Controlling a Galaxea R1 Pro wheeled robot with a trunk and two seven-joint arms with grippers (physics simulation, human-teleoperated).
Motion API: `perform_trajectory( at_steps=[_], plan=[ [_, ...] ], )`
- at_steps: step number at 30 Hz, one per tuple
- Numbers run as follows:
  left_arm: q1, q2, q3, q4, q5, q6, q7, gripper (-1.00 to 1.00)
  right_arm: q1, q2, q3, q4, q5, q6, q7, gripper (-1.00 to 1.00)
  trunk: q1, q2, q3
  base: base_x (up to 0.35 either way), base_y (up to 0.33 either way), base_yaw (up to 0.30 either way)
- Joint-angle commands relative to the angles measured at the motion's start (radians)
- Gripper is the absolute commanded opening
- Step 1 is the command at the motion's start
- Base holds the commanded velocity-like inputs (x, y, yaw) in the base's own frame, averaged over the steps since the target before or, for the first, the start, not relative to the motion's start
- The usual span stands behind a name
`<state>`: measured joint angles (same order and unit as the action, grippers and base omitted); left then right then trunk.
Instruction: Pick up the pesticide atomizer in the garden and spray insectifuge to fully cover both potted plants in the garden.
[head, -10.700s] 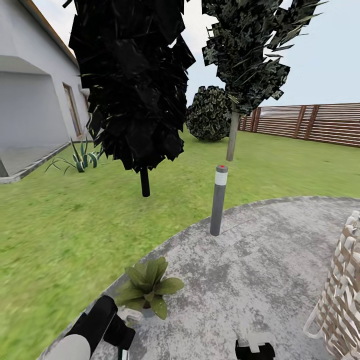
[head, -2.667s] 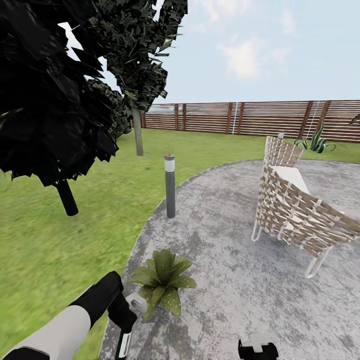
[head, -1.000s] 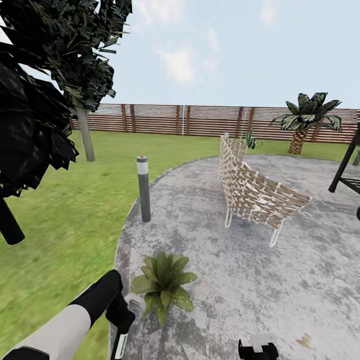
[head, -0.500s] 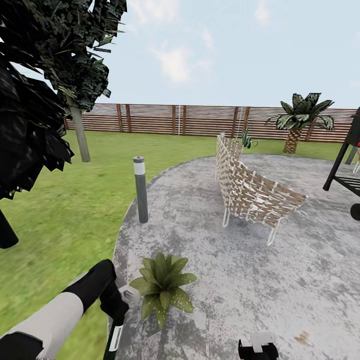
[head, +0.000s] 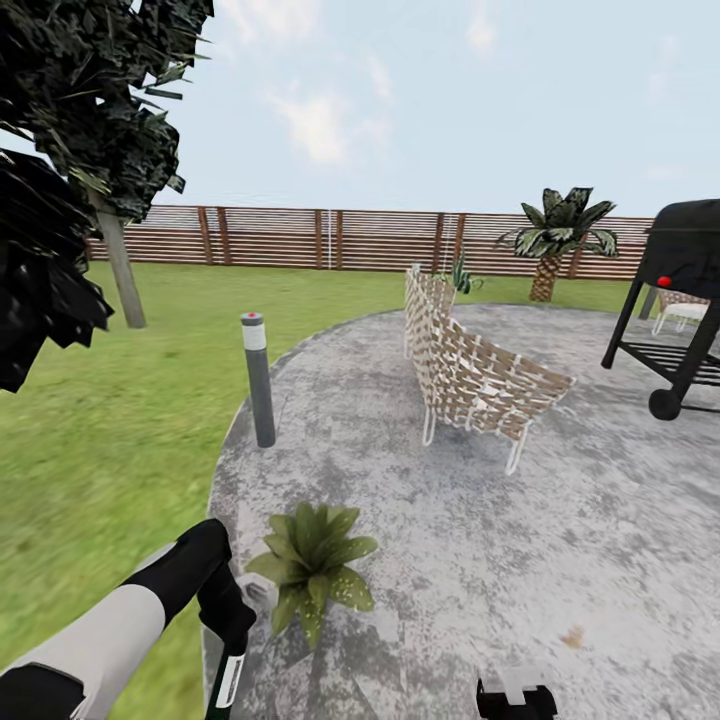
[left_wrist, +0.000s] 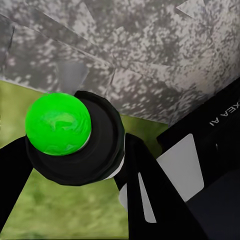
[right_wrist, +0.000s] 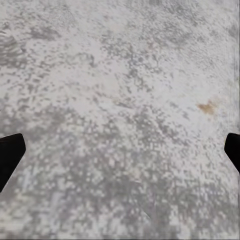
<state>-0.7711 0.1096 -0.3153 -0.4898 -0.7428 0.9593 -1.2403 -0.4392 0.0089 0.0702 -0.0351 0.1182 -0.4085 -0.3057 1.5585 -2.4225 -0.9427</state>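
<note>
A potted plant (head: 310, 565) with pale-speckled green leaves stands on the round grey paved patch (head: 520, 520) of the garden, near its lawn-side edge; its grey pot (head: 262, 594) is mostly hidden by the leaves. My left gripper (head: 228, 662) hangs just beside the plant, toward the lawn. In the left wrist view the left gripper (left_wrist: 75, 150) is shut on the pesticide atomizer (left_wrist: 75, 142), a dark round body with a bright green top. My right gripper (head: 513, 695) hovers open over bare paving (right_wrist: 120, 115), with only its dark fingertips (right_wrist: 10, 155) at the picture's edges.
A grey bollard (head: 257, 380) stands at the paving's edge. A woven chair (head: 470, 375) sits mid-patch and a black grill (head: 680, 300) at the far right. Lawn (head: 100, 440) lies to the left, with a tree trunk (head: 118, 270), a brown slatted fence (head: 330, 238) and a palm (head: 555, 235) behind.
The head camera has swung to the right: bollard, chair and plant slid left in the picture and the black grill came further into view. Both arms hold about the same pose.
</note>
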Motion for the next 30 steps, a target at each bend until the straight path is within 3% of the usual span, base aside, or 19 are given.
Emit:
perform_trajectory(
  at_steps=[1,8,16,23,30],
  plan=[
    [0.0,0.002,-0.003,-0.003,-0.007,0.007,-0.01,-1.0,-0.001,0.0,0.006,0.002,0.008,0.002,-0.01,1.0,-0.001,0.0,-0.001,-0.23,0.231,-0.291],
    [0.001,0.002,-0.003,-0.003,-0.007,0.007,-0.01,-1.0,-0.001,0.0,0.006,0.002,0.008,0.002,-0.01,1.0,-0.001,0.0,-0.001,-0.199,0.245,-0.291],
    [-0.003,0.002,-0.004,-0.003,-0.007,0.01,-0.01,-1.0,-0.001,0.0,0.006,0.002,0.008,0.002,-0.01,1.0,-0.001,0.0,-0.001,0.042,0.297,-0.283],
    [0.001,0.001,-0.004,-0.003,-0.008,0.009,-0.008,-1.0,-0.001,0.0,0.006,0.002,0.008,-0.001,-0.01,1.0,-0.001,0.0,-0.001,0.032,0.302,-0.041],
    [0.007,-0.003,-0.004,-0.003,-0.053,0.01,-0.008,-1.0,-0.001,-0.012,0.006,0.001,0.008,-0.001,-0.01,1.0,-0.001,0.0,-0.001,-0.139,0.271,-0.001]
  ],
)
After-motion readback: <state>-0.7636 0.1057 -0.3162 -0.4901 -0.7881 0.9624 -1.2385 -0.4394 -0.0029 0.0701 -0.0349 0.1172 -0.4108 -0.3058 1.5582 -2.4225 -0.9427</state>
